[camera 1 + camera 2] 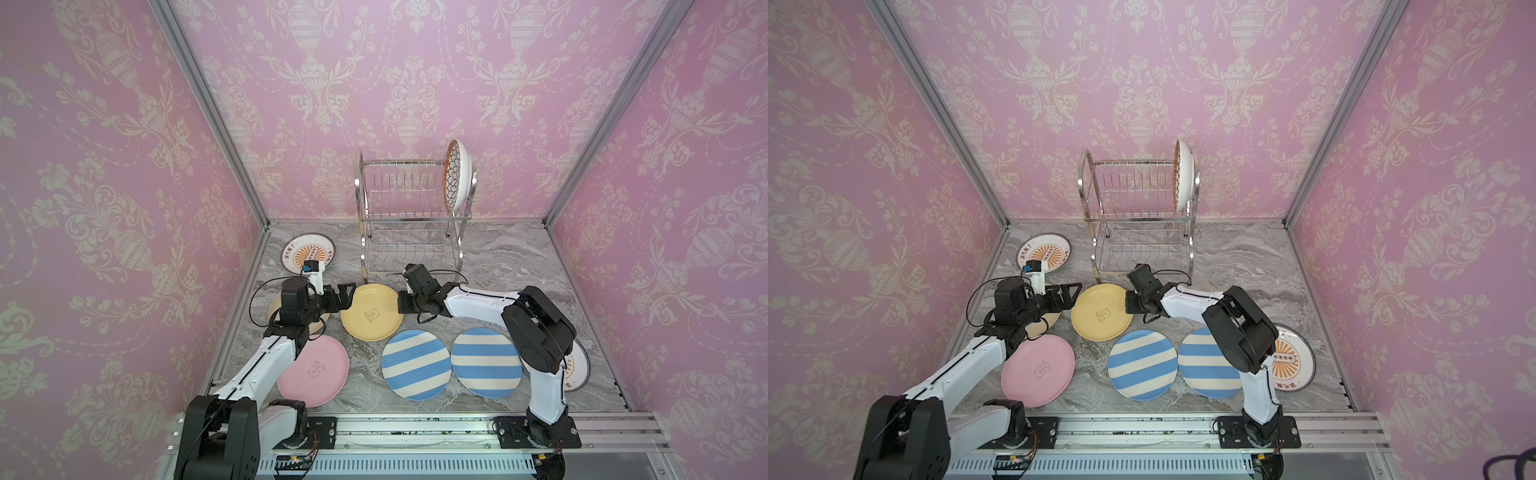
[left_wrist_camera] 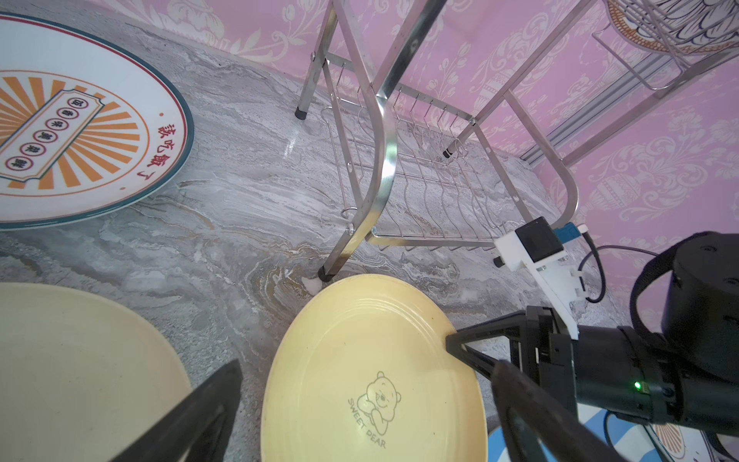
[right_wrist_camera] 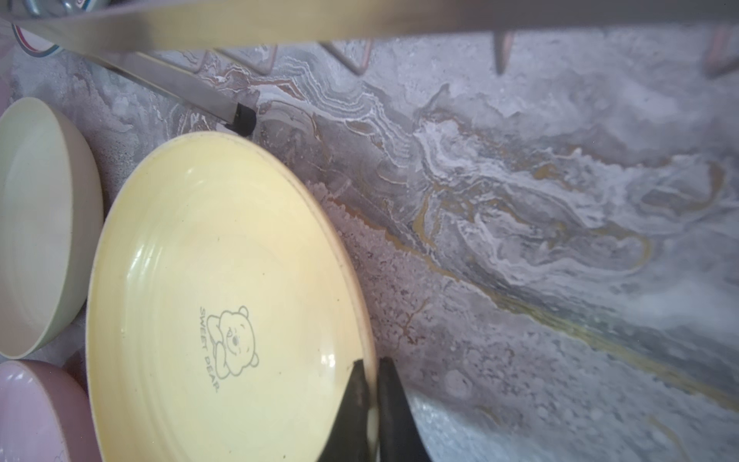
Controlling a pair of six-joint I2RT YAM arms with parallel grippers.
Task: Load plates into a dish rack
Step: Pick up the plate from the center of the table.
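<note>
We found the right claw clenched on the rim of the yellow plate, its arm reaching low across from the right. The left claw hung spread wide at that plate's opposite edge, gripping nothing. The plate rested on the grey marbled table, just in front of the dish rack, whose upper tier held one brown floral plate on edge. Pink damask wallpaper lined the walls. The yellow plate read "SWEET DEAR" beside a bear drawing; a sunburst plate carried red Chinese characters.
</note>
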